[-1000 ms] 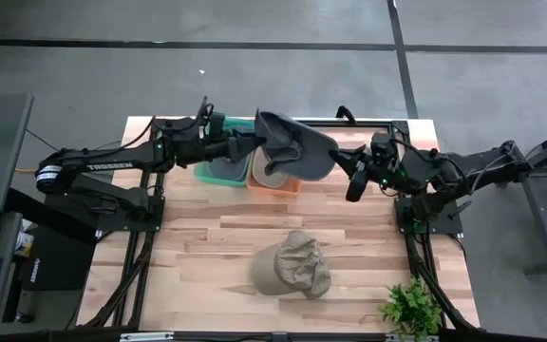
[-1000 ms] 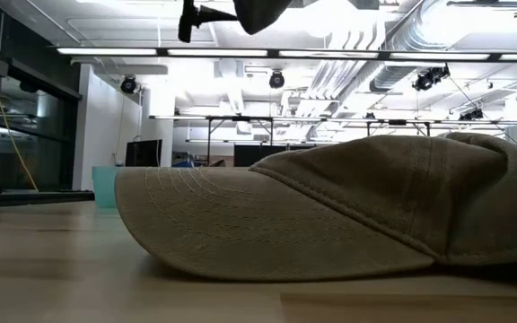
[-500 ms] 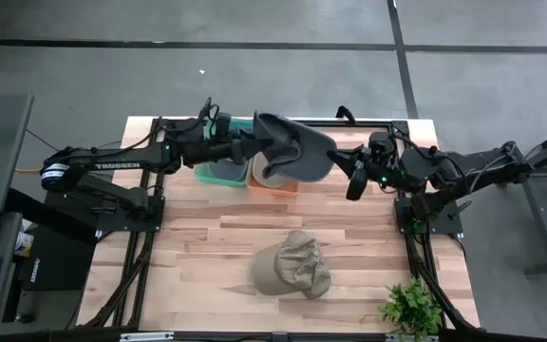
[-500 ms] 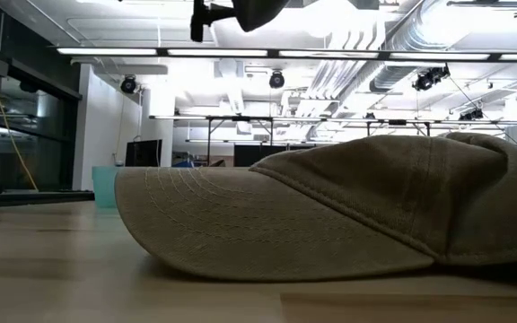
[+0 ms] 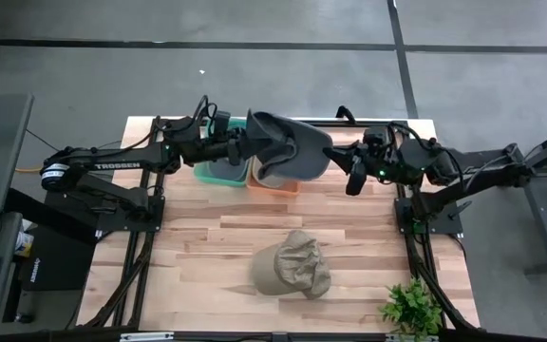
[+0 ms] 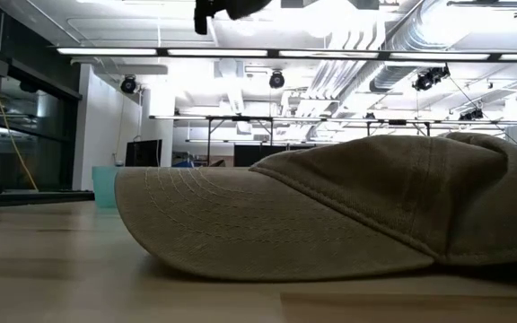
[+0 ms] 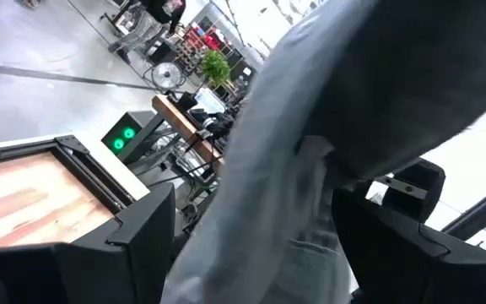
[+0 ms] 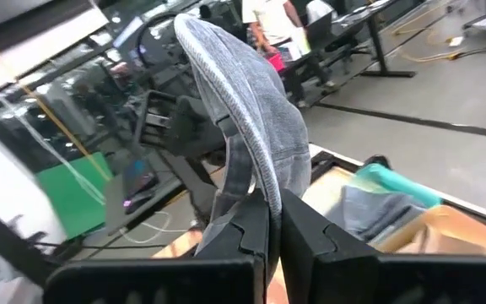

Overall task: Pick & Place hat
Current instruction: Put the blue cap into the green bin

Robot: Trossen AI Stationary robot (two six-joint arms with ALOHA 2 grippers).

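- Shifted since the earlier frames: the grey hat (image 5: 288, 152) has drifted slightly left in the high view, and the dark shape at the top edge of the low view has risen almost out of frame.
- Grey hat: held in the air at upper centre of the high view, above the orange bin (image 5: 275, 180) and just right of the teal bin (image 5: 218, 173); fills much of the left wrist view (image 7: 353, 143).
- Left gripper (image 5: 240, 145): at the hat's left edge, upper centre-left of the high view; jaws part open around the hat's fabric, seen between the two dark fingers (image 7: 146, 232) in the left wrist view.
- Right gripper (image 5: 353, 175): at the hat's right side, upper centre-right; jaws pressed together on the hat's edge, per the right wrist view (image 8: 272, 224).
- Olive cap (image 5: 292, 266): lying on the wooden table (image 5: 207, 256), lower centre of the high view; fills the low view (image 6: 348, 206).
- Folded grey cloth (image 8: 378, 207): inside the teal bin.
- Green plant (image 5: 410, 306): lower right corner of the table.
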